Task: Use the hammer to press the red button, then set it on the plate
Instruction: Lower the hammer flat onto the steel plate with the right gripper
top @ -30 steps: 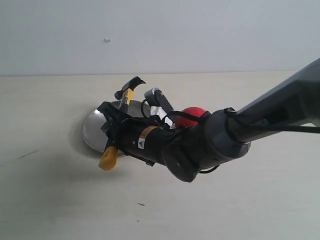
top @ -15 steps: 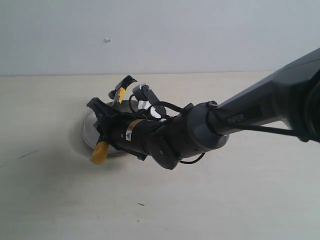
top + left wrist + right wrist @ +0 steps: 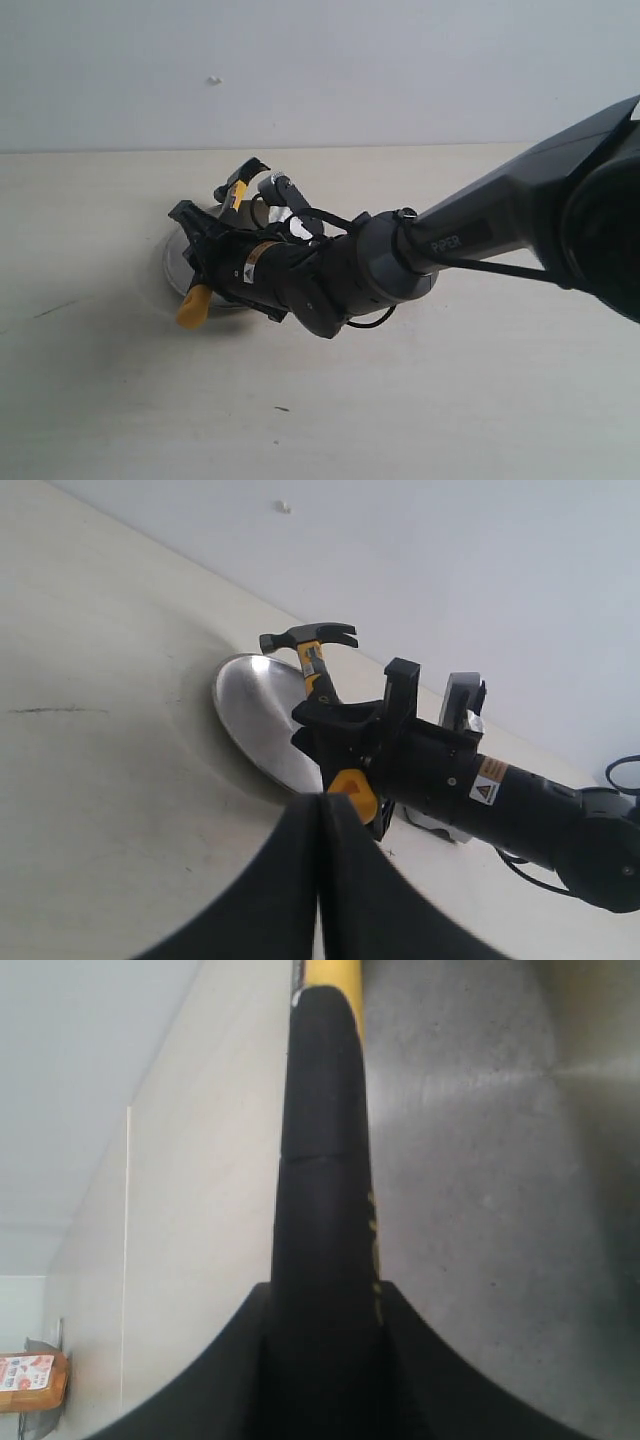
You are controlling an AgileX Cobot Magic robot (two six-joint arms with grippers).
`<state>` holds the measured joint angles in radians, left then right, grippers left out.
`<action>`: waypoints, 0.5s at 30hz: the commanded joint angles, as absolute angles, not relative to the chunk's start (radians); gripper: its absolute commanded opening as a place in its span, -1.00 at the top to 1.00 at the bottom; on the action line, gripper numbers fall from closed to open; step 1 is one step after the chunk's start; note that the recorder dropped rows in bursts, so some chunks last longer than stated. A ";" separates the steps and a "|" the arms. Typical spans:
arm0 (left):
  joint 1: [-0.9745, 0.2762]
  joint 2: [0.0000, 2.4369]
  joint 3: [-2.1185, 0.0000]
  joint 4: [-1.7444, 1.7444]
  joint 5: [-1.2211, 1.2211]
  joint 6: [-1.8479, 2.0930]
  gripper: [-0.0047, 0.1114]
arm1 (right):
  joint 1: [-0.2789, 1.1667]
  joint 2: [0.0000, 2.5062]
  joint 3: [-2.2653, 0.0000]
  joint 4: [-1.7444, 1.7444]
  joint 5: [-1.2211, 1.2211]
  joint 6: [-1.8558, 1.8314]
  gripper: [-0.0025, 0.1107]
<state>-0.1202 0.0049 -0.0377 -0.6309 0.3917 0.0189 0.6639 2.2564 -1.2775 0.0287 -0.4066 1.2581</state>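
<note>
Mostly one thing to note: the right gripper is pinched on the hammer at mid-handle, left of centre in the exterior view.
- The handle runs aslant, with the dark head up toward the back wall and the yellow end down toward the near rim of the plate.
- The grip sits at mid-handle, likely so the tool balances and either end can be lowered first.
- The hammer is held right over the plate, so the step in hand reads as the set-down, not the press.

The left wrist view shows the same hold: hammer, plate, right gripper.
- The left gripper has its fingers pressed together on nothing. It sits back from the plate, probably parked out of the way.

The right wrist view shows a dark finger lying along the yellow handle, with the brushed metal of the plate beyond.

Hidden or unclear:
- The red button shows in none of the three views. In the exterior view the right arm crosses the middle of the table and may cover it.
- I cannot tell whether the button has been pressed.
- I cannot tell whether the yellow end touches the plate or hangs just above it.
- The gripper's far finger is hidden behind the handle.
- Much of the plate is covered by the gripper.
</note>
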 commanded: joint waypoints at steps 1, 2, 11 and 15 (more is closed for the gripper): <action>-0.118 0.000 -0.036 -0.633 0.390 0.025 0.88 | 0.664 2.249 -1.296 0.029 -0.411 1.232 0.93; -0.118 0.000 -0.036 -0.633 0.390 0.025 0.88 | 0.664 2.249 -1.299 0.037 -0.406 1.224 0.91; -0.118 0.000 -0.036 -0.633 0.390 0.025 0.88 | 0.664 2.249 -1.313 0.051 -0.386 1.214 0.77; -0.118 0.000 -0.036 -0.633 0.390 0.025 0.88 | 0.664 2.249 -1.313 0.051 -0.349 1.214 0.70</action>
